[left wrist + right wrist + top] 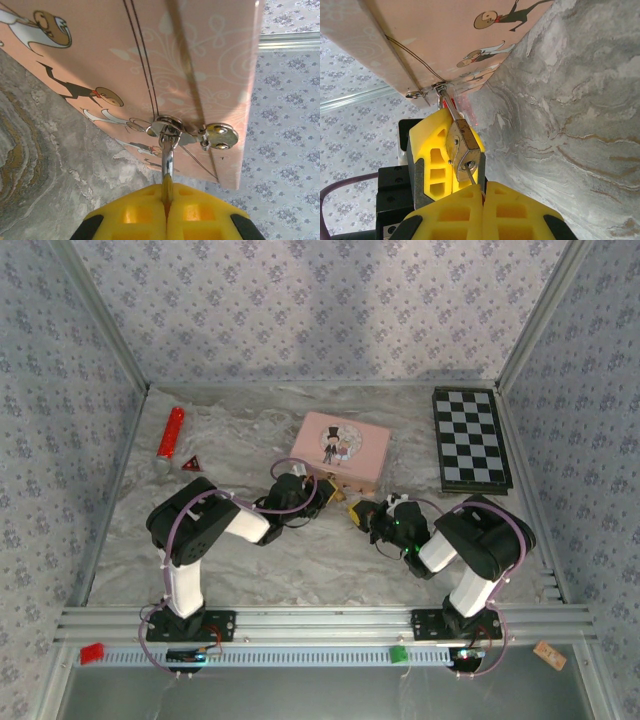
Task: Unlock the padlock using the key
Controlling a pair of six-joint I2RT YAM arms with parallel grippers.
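Note:
The small brass padlock [461, 145] hangs by its silver shackle [167, 159] from the hasp [169, 128] on the pink box [342, 448]. My left gripper [167, 194] is shut on the padlock's body, a brass edge [169, 184] showing between its yellow fingers [432, 150]. In the right wrist view the thin key [471, 176] runs from my right gripper [483, 192], which is shut on it, into the keyhole [469, 163] on the padlock's underside. Seen from above, the left gripper [330, 492] and right gripper [362, 512] meet at the box's near edge.
A folded chessboard [470, 438] lies at the back right. A red cylinder [170, 434] and a small red triangle [190, 463] lie at the back left. The marble tabletop [250, 560] is walled by patterned panels on three sides.

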